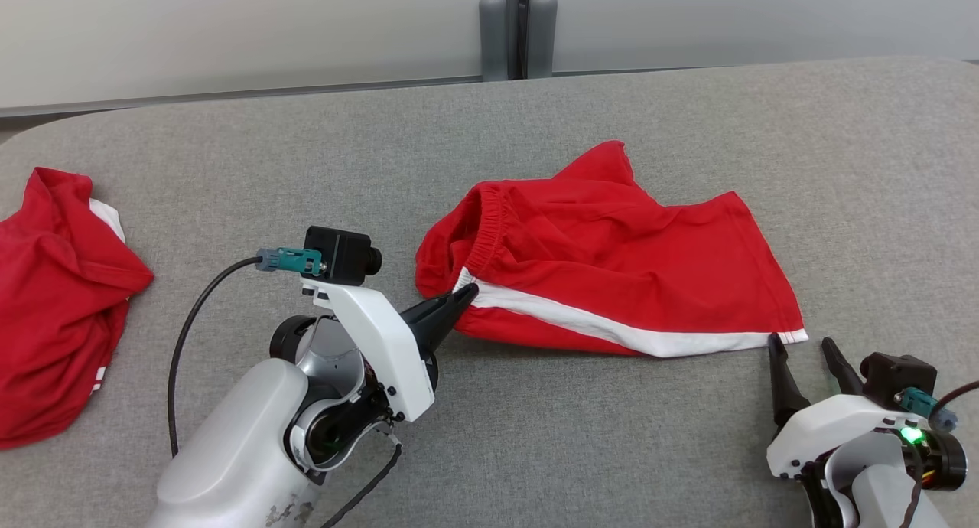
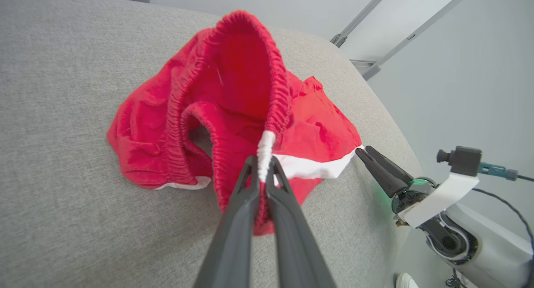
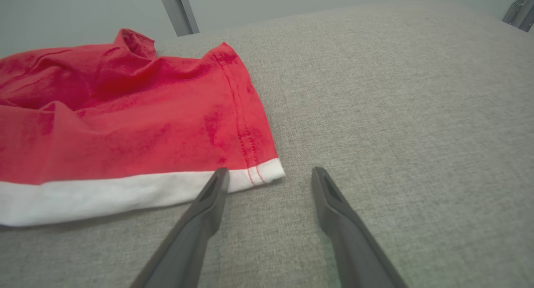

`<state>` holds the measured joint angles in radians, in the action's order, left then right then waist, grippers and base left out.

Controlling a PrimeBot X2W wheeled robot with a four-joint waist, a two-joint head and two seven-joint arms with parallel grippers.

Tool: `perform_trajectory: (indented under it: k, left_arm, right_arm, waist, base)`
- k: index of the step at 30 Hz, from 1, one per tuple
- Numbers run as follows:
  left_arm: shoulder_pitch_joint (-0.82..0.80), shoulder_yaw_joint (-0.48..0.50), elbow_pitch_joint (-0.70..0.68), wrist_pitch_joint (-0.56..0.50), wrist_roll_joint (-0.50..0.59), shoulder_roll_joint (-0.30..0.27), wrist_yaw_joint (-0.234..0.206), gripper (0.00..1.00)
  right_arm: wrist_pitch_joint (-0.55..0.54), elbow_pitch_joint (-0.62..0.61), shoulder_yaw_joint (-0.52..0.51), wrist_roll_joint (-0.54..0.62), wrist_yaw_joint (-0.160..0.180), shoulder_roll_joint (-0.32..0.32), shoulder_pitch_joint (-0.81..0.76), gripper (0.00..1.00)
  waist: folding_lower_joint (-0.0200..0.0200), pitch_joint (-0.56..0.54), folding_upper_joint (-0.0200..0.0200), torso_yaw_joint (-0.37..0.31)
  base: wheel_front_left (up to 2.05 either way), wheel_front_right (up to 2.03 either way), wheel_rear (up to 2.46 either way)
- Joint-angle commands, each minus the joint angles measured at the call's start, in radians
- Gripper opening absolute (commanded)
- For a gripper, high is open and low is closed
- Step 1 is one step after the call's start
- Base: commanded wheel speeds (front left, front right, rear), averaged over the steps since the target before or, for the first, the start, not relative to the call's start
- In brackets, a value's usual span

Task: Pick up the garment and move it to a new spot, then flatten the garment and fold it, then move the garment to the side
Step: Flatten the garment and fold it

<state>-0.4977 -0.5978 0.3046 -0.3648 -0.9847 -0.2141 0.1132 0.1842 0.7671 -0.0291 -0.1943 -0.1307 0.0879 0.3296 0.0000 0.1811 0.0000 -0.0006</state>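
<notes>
Crumpled red cloth garment with white trim [image 1: 53, 298] at left table edge, well apart from rest. Left gripper [image 1: 463, 294] pressed together, pinching waistband where white stripe ends. Red cloth shorts with gathered elastic waistband and white side stripe [image 1: 612, 245] mid-table, leg hem pointing right. Right gripper [image 1: 801, 343] spread, one fingertip at near-right hem corner. Grey fabric-covered table [image 1: 841, 168]: open room right and far.

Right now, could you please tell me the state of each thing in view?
shorts: crumpled, waistband lifted open, one leg lying fairly flat.
left pincer: shut on the waistband at the white stripe.
right pincer: open, empty, at the hem corner.
other garment: bunched up at far left, untouched.
</notes>
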Motion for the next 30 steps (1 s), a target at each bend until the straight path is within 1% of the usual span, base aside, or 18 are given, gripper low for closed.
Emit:
perform_trajectory:
  k: [1, 5, 9, 10, 11, 14, 16, 21, 23, 25, 30]
  left_arm:
    - [-0.010, 0.004, 0.002, 0.005, 0.001, -0.005, 0.003, 0.00]
    - [-0.021, 0.001, 0.003, 0.005, 0.003, -0.004, 0.003, 0.00]
    - [-0.027, -0.003, 0.006, 0.004, 0.006, -0.002, 0.004, 0.00]
    - [-0.027, -0.004, 0.007, 0.003, 0.006, -0.001, 0.004, 0.00]
    - [-0.028, -0.006, 0.008, 0.004, 0.006, -0.001, 0.004, 0.00]
    - [-0.026, -0.006, 0.012, 0.009, 0.007, -0.001, 0.005, 0.00]
    - [-0.021, -0.006, 0.016, 0.017, 0.008, -0.005, 0.005, 0.00]
    - [-0.008, 0.008, 0.003, 0.042, -0.001, -0.018, 0.008, 0.00]
    - [-0.016, 0.018, -0.012, 0.053, -0.003, -0.025, 0.008, 0.00]
    - [-0.029, 0.031, -0.033, 0.069, -0.001, -0.034, 0.009, 0.00]
    - [-0.073, 0.073, -0.104, 0.102, -0.017, -0.044, 0.012, 0.00]
  right_arm:
    - [-0.005, 0.006, 0.001, -0.007, 0.000, 0.012, 0.013, 1.00]
    - [-0.020, 0.029, 0.006, -0.010, 0.000, 0.023, 0.027, 1.00]
    - [-0.032, 0.058, 0.022, -0.034, 0.000, 0.016, 0.036, 1.00]
    - [-0.036, 0.064, 0.034, -0.036, 0.000, 0.014, 0.034, 0.48]
    - [-0.037, 0.067, 0.047, -0.044, 0.000, 0.012, 0.033, 0.00]
    - [-0.036, 0.062, 0.092, -0.073, 0.000, 0.008, 0.023, 0.00]
    - [-0.027, 0.047, 0.119, -0.094, 0.000, 0.021, 0.017, 0.00]
    - [0.005, -0.037, 0.155, -0.151, 0.000, 0.053, 0.031, 0.00]
    - [0.010, -0.093, 0.172, -0.178, 0.000, 0.060, 0.038, 0.00]
    - [0.002, -0.168, 0.198, -0.204, 0.000, 0.083, 0.053, 0.00]
    - [-0.053, -0.372, 0.243, -0.259, 0.000, 0.139, 0.125, 0.00]
  waist:
    - [0.0000, 0.004, 0.0000, 0.001]
    - [0.0000, 0.012, 0.0000, 0.006]
    - [0.0000, 0.014, 0.0000, 0.011]
    - [0.0000, 0.014, 0.0000, 0.012]
    - [0.0000, 0.013, 0.0000, 0.013]
    - [0.0000, 0.004, 0.0000, 0.015]
    - [0.0000, -0.006, 0.0000, 0.014]
    - [0.0000, -0.031, 0.0000, 0.014]
    - [0.0000, -0.045, 0.0000, 0.016]
    - [0.0000, -0.057, 0.0000, 0.018]
    - [0.0000, -0.083, 0.0000, 0.022]
  base:
    - [0.00, 0.00, 0.00]
    - [0.00, 0.00, 0.00]
    - [0.00, 0.00, 0.00]
    - [0.00, 0.00, 0.00]
    - [0.00, 0.00, 0.00]
    - [0.00, 0.00, 0.00]
    - [0.00, 0.00, 0.00]
    - [0.00, 0.00, 0.00]
    - [0.00, 0.00, 0.00]
    - [0.00, 0.00, 0.00]
    - [0.00, 0.00, 0.00]
